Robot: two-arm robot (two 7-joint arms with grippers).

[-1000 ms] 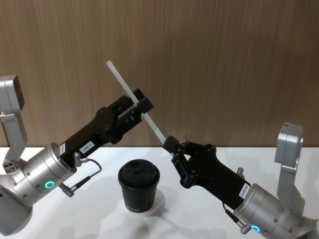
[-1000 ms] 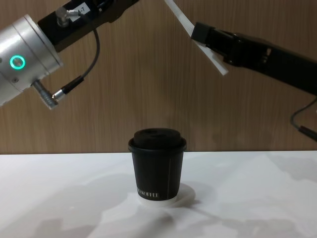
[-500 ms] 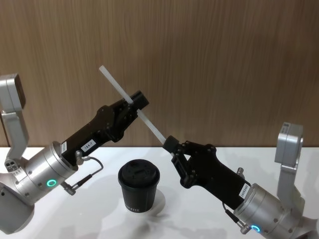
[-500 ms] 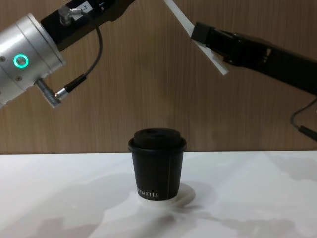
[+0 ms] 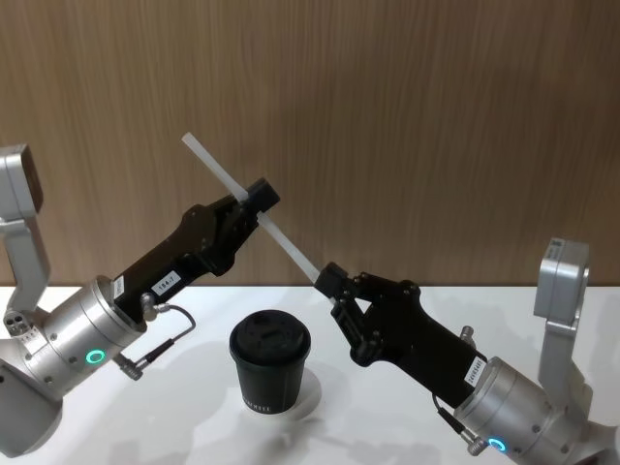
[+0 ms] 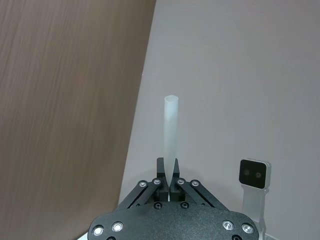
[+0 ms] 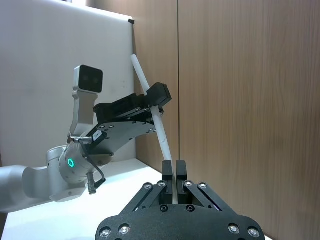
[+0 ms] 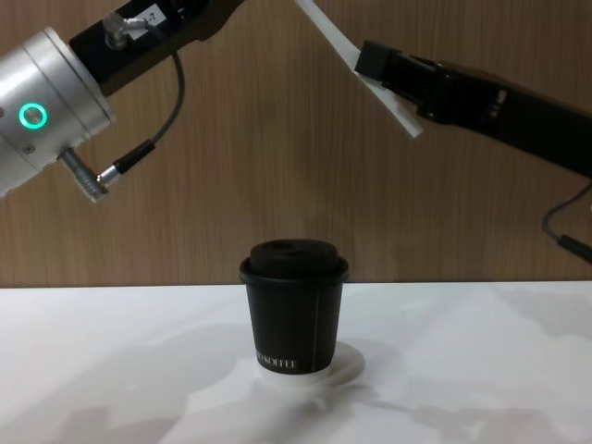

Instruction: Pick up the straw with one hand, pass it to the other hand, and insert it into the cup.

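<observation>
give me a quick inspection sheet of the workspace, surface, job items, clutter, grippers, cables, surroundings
surface: white table, bare around the cup
straw: white straw held up in the air above the cup, tilted, gripped at two places
cup: black cup with domed lid on, upright on a flat white disc; straw not yet in it
clutter: nothing seen
left gripper: left gripper shut on the straw's upper part
right gripper: right gripper shut on the straw's lower end
cables: dark cable looping from the left wrist, off the table
surroundings: wood-panel wall behind
</observation>
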